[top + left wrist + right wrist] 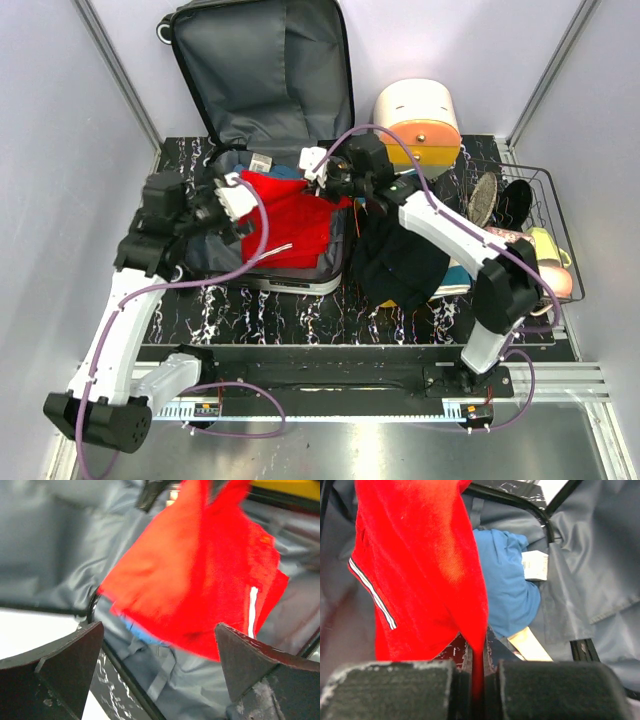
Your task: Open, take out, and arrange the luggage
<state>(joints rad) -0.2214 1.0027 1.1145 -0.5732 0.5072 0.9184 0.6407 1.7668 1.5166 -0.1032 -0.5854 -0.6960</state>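
The luggage [262,70] lies open on the table, its grey-lined lid propped up at the back. My right gripper [322,178] is shut on a red garment [290,215] and holds it lifted over the open case; the cloth [420,575] hangs pinched between the jaws. A blue garment [505,580] lies in the lining below it. My left gripper [235,198] is open and empty at the case's left side, with the red garment [200,575] hanging in front of it and the grey lining [190,685] below.
A black garment [400,262] lies on the table right of the case. A white-and-orange rounded box [418,118] stands at the back right. A wire basket [535,235] holding shoes sits at the right edge.
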